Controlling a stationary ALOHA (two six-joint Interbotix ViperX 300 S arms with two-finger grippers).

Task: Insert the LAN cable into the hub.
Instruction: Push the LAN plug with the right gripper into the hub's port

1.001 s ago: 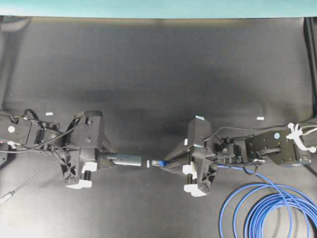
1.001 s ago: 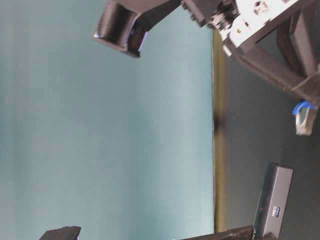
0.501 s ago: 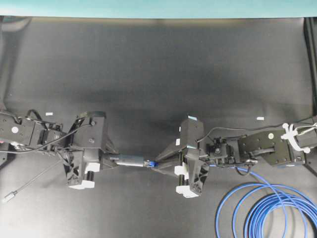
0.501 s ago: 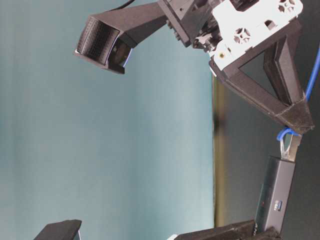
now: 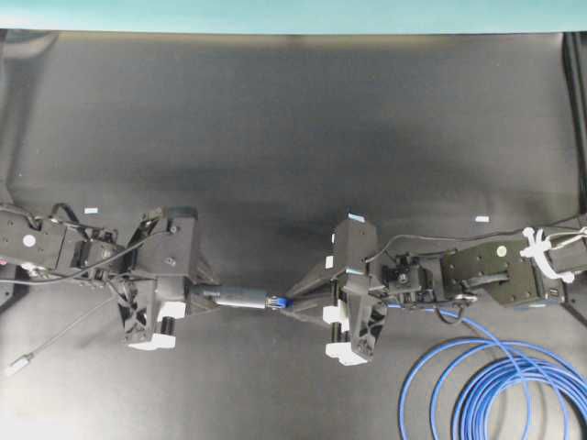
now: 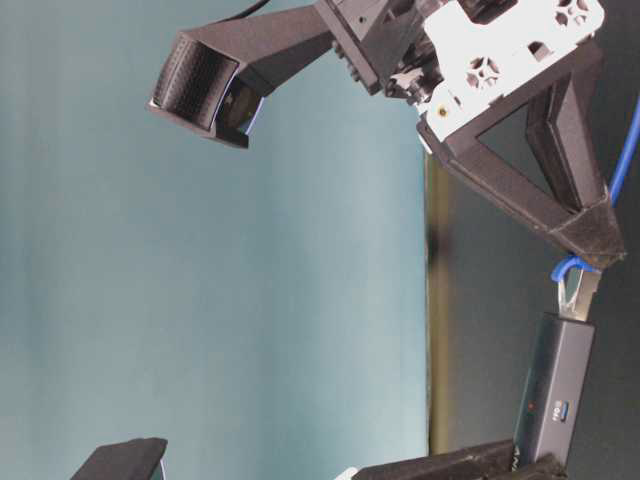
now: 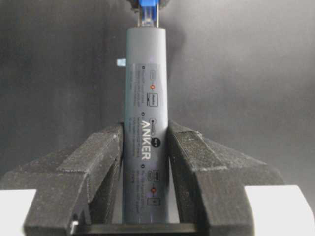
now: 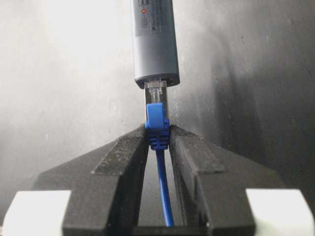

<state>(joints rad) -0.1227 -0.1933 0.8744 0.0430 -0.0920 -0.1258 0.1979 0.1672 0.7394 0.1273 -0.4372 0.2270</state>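
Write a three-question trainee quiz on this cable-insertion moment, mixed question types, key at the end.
1. True or false: the left tool is clamped on the hub.
2. Where does the right tool grip the LAN cable? A) on the coiled loops B) at the blue boot behind the plug C) nowhere.
3. Fill in: the clear plug has its tip in the hub's ____ port, part of it still showing.

Key: 1 true; 2 B; 3 end.
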